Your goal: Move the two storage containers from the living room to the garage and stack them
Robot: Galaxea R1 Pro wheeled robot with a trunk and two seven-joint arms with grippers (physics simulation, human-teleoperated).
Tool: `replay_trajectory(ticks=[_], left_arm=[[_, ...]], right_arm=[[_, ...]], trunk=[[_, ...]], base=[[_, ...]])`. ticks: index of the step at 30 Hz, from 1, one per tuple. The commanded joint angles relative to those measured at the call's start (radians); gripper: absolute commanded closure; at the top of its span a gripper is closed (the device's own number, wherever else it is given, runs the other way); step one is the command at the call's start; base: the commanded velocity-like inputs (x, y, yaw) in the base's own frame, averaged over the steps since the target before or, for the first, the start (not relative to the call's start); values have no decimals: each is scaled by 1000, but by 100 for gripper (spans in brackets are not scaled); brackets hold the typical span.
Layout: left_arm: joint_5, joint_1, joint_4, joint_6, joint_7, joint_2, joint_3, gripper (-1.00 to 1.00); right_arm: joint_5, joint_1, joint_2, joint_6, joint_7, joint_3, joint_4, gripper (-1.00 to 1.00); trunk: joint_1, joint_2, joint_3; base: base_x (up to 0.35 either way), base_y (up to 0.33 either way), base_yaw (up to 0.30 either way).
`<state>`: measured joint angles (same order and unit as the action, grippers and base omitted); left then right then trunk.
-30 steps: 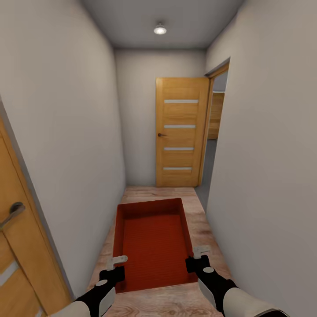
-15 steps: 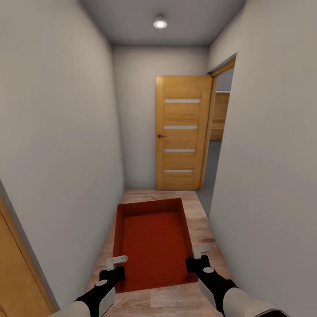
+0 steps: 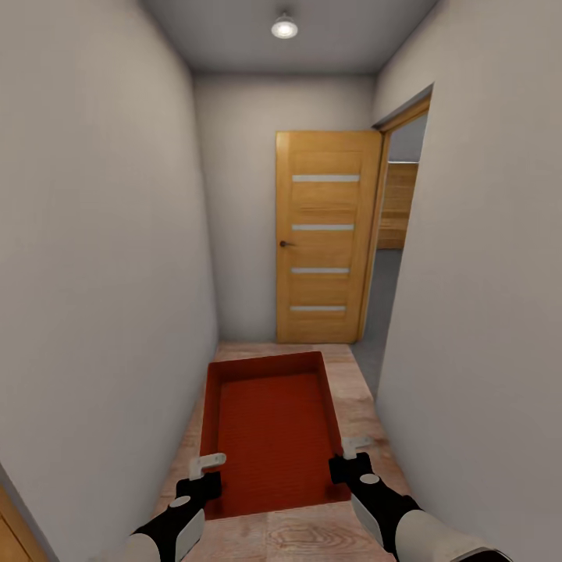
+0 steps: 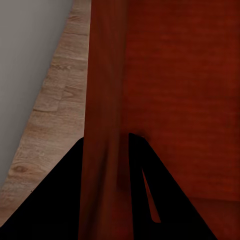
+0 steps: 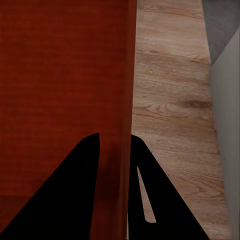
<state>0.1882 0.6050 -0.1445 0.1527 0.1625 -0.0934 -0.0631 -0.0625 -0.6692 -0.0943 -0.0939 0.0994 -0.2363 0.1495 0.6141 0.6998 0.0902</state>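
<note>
1. My left gripper (image 3: pixel 208 467) and right gripper (image 3: pixel 351 451) are each clamped on a side wall of the storage container (image 3: pixel 269 429), carried low before me above the wood floor (image 3: pixel 312 538).
2. If either pinch slips, the bin could tilt and drop.
3. The walls (image 3: pixel 101 312) crowd close on both sides; clipping them could twist the load.
4. Ahead, the doorway (image 3: pixel 394 273) beside the open door (image 3: pixel 324 234) gives room.
</note>
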Motion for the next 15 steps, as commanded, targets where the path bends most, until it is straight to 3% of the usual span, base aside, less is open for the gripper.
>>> replay_trajectory(ticks=[1, 15], left_arm=[[13, 1, 3, 5, 28, 0, 66, 100], [13, 1, 3, 6, 28, 0, 66, 100]], right_arm=[[-60, -1, -7, -75, -3, 38, 19, 100], [-60, -1, -7, -75, -3, 38, 19, 100]], trunk=[[1, 1, 2], [1, 1, 2]], base=[[323, 0, 0], [323, 0, 0]])
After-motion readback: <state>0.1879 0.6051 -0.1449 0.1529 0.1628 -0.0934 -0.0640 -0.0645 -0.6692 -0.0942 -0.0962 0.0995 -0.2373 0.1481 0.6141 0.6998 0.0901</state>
